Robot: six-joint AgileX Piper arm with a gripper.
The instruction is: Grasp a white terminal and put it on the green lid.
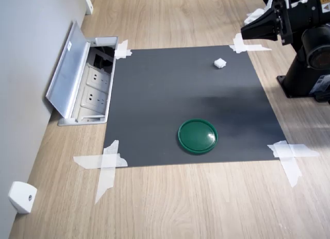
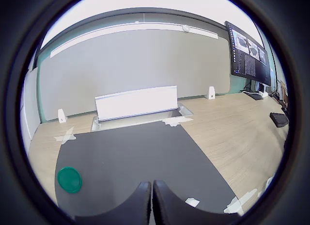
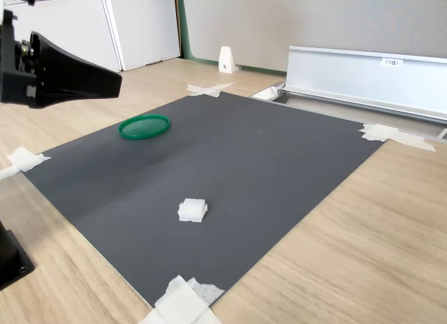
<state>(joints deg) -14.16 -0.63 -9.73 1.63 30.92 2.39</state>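
Note:
The white terminal (image 1: pixel 220 63) (image 3: pixel 192 209) lies alone on the black mat (image 1: pixel 170 95), near the first exterior view's upper right corner of the mat. The green lid (image 1: pixel 197 136) (image 3: pixel 144 126) rests flat on the mat, well away from the terminal. My gripper (image 1: pixel 243 33) (image 3: pixel 116 78) hangs above the mat's edge, off to the side of the terminal, with its jaws pressed together and nothing in them. In the wrist view the two dark fingers (image 2: pixel 141 201) meet at the gripper (image 2: pixel 152 185). There the terminal (image 2: pixel 192 202) lies just beside them and the lid (image 2: pixel 69 179) further off.
White tape (image 1: pixel 104 164) holds the mat's corners to the wooden table. An open floor-socket box with a raised metal flap (image 1: pixel 69 71) borders the mat. A white wedge bracket (image 1: pixel 22 197) sits by the wall. The arm's base (image 1: pixel 304 77) stands beside the mat. A monitor (image 2: pixel 249 53) and a keyboard (image 2: pixel 280 119) stand further along.

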